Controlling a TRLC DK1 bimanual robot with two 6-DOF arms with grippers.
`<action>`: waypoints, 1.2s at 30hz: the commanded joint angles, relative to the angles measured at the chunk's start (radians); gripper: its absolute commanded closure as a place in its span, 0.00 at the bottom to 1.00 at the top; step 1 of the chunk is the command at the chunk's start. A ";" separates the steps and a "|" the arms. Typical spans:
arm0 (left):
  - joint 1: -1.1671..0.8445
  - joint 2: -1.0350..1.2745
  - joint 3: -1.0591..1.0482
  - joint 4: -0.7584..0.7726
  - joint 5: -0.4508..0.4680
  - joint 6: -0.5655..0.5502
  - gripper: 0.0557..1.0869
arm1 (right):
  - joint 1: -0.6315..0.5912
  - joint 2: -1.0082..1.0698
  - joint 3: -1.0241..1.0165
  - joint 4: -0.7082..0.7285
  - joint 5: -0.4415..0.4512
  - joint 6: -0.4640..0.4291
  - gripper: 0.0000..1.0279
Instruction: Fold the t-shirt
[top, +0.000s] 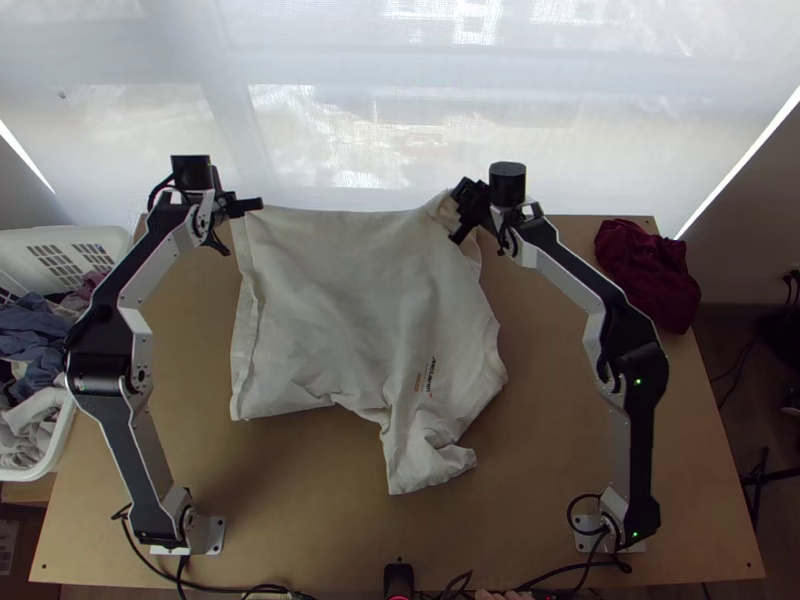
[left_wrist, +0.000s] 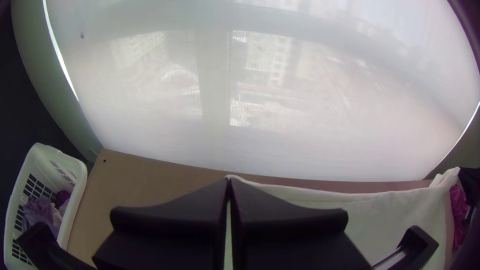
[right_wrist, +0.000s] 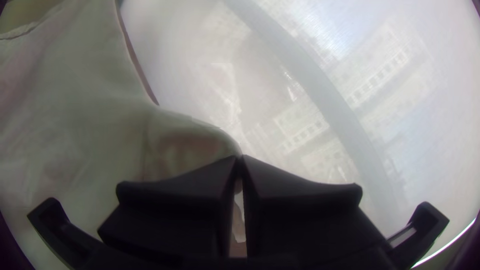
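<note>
Pinching white t-shirt (top: 340, 290), right gripper (top: 461, 211) hides held part

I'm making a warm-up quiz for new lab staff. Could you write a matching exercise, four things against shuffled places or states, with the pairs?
1. Basket
2. T-shirt
3. Red cloth
4. Right gripper

A. White, mostly spread out
B. Shut on cloth
C. At the table's left edge, holding clothes
D. Bunched near the table's far right corner

Pairs: 1-C, 2-A, 3-D, 4-B
</note>
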 joint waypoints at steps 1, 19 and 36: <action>-0.006 -0.110 -0.103 0.010 0.011 -0.001 0.97 | 0.002 -0.092 -0.154 0.017 -0.001 0.004 0.97; -0.013 -0.348 -0.471 0.109 0.033 0.018 0.97 | 0.059 -0.391 -0.546 0.140 -0.003 0.034 0.97; 0.001 -0.454 -0.674 0.155 0.031 -0.012 0.97 | 0.117 -0.611 -0.847 0.140 -0.004 0.074 0.97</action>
